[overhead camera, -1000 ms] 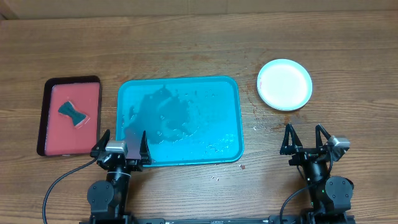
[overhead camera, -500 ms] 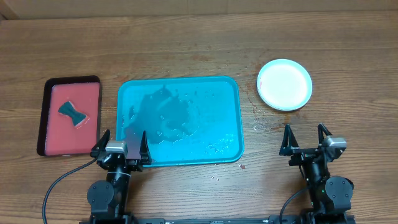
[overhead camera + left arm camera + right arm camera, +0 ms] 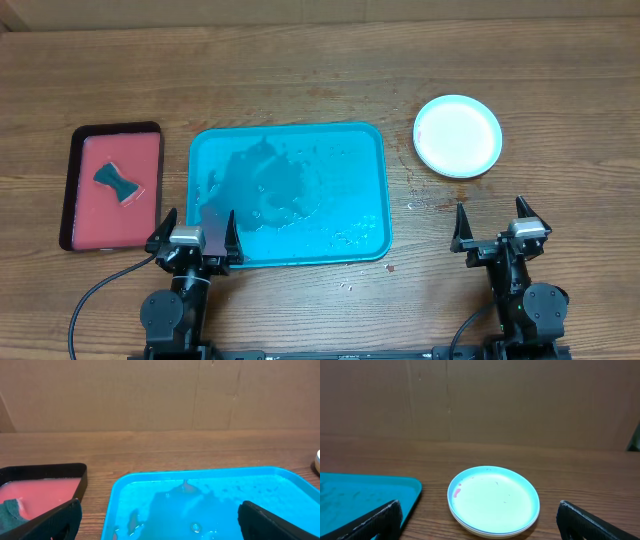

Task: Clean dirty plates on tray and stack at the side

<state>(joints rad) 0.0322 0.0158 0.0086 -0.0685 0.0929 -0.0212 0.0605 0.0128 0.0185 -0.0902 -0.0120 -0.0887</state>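
Both sets of jaws stand spread wide, with nothing between them. The left gripper [image 3: 200, 220] hangs over the near-left corner of the tray [image 3: 290, 127] and has not stirred over the last second. The right gripper [image 3: 489, 210] has only turned a little on its wrist above bare table [image 3: 560, 100], so its tips now sit slightly skewed compared with a second ago.

Straight ahead of the right jaws, well apart from them, the plates [image 3: 458, 135] sit stacked on the wood, off the tray's right side. From the right wrist I make out at least two nested rims, and a faint pink mark on the inner left edge of the top plate. Ahead of the left jaws the tray holds only pooled water — no plate. Off to the left of those jaws lies the red tray [image 3: 115, 128] with the sponge [image 3: 118, 183] in it, nothing touching it.

My read is that wiping and stacking look finished, and that small wrist turn is the arm settling rather than a reach. Only that pink trace gives me pause — it may want one more pass.
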